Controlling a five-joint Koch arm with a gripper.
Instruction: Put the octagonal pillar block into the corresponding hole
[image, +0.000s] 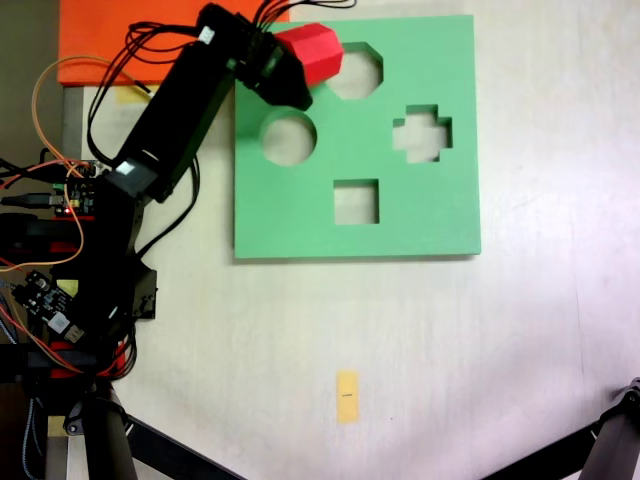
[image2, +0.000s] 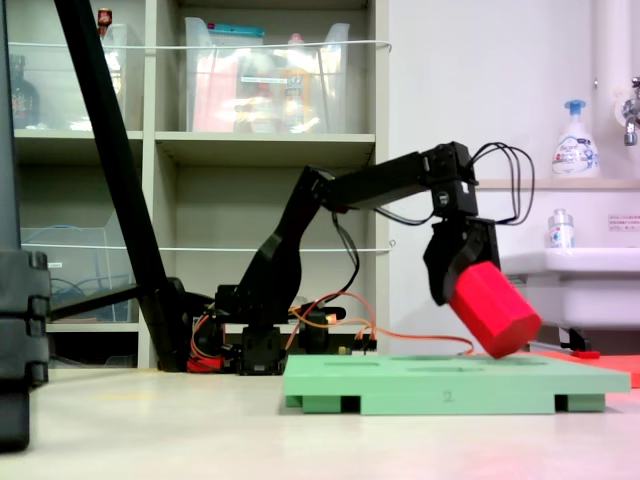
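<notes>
The red octagonal pillar block (image: 313, 51) (image2: 492, 308) hangs tilted in the air, with my gripper (image: 288, 66) (image2: 458, 272) shut on its upper end. In a fixed view from above it hangs over the left edge of the eight-sided hole (image: 358, 72) at the top of the green foam board (image: 420, 215). From the side, its lower end hovers just above the board (image2: 450, 385) without touching it.
The board also has a round cutout (image: 287, 138), a cross-shaped cutout (image: 422, 133) and a square cutout (image: 356, 201). An orange sheet (image: 110, 40) lies at the top left. A small yellow tag (image: 347, 396) sits on the table below the board. The arm's base and wiring (image: 70, 250) stand left.
</notes>
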